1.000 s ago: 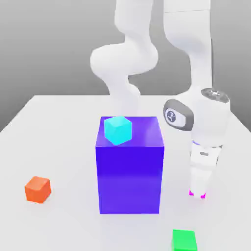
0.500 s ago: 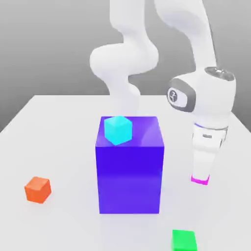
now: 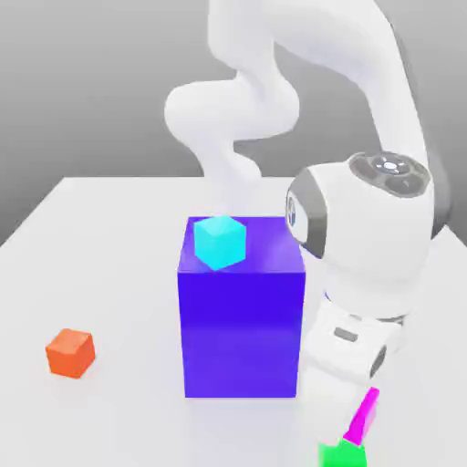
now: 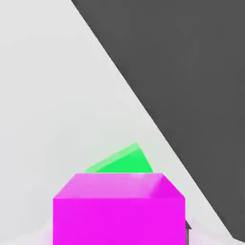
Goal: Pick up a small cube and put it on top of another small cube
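At the near edge of the white tabletop (image 3: 109, 401), the Panda arm's end effector (image 3: 358, 436) tilts low over the small bright green cube (image 3: 341, 454), with the small magenta cube (image 3: 364, 418) showing as a slanted pink-purple sliver at its tip, just above the green one and very close to it; whether the two cubes touch cannot be told. From the hand view, the magenta cube (image 4: 118, 210) sits square in front of the camera, and the green cube (image 4: 125, 161) peeks out just beyond its top face, turned at an angle to it. The end effector is clamped on the magenta cube, though its fingers are not clearly visible around the cube. Just beyond the end effector, toward the exterior view's left, stands the big blue block (image 3: 241, 310), with a cyan cube (image 3: 220, 242) resting on its top face near the front left corner. Well apart from the end effector, further toward the exterior view's left, an orange cube (image 3: 70, 352) lies alone on the tabletop. Behind the blue block, the arm's white links rise in a curve against the grey backdrop.
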You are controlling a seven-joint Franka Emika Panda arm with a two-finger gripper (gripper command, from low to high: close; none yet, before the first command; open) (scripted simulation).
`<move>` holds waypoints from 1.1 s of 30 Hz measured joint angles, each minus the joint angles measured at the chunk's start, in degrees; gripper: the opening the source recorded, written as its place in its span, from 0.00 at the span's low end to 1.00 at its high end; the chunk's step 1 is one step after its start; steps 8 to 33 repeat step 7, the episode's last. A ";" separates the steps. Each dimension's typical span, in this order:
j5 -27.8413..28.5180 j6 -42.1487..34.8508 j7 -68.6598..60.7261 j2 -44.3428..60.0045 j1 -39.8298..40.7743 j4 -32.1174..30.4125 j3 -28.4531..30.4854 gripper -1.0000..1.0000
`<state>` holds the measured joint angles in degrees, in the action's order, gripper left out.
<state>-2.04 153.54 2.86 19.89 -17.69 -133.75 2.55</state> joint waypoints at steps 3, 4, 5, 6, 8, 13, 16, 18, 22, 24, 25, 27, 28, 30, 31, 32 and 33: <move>0.00 0.00 0.00 0.00 0.00 0.00 0.00 1.00; 0.00 0.00 0.00 0.00 0.00 0.00 0.00 1.00; -0.07 0.89 -0.07 0.94 0.07 0.09 -0.04 1.00; -0.06 0.36 -0.07 0.38 0.04 0.08 0.00 1.00; 0.10 -0.87 0.04 -0.94 -0.05 0.02 0.11 1.00; 0.10 -0.87 0.04 -0.94 -0.05 0.02 0.11 1.00; 0.10 -0.87 0.04 -0.94 -0.05 0.02 0.11 1.00; 0.10 -0.87 0.04 -0.94 -0.05 0.02 0.11 1.00; 0.10 -0.87 0.04 -0.94 -0.05 0.02 0.11 1.00; 0.10 -0.87 0.04 -0.94 -0.05 0.02 0.11 1.00; 0.10 -0.87 0.04 -0.94 -0.05 0.02 0.11 1.00; 0.10 -0.87 0.04 -0.94 -0.05 0.02 0.11 1.00; 0.10 -0.87 0.04 -0.94 -0.05 0.02 0.11 1.00; 0.10 -0.87 0.04 -0.94 -0.05 0.02 0.11 1.00; 0.10 -0.87 0.04 -0.94 -0.05 0.02 0.11 1.00; 0.10 -0.87 0.04 -0.94 -0.05 0.02 0.11 1.00; 0.10 -0.87 0.04 -0.94 -0.05 0.02 0.11 1.00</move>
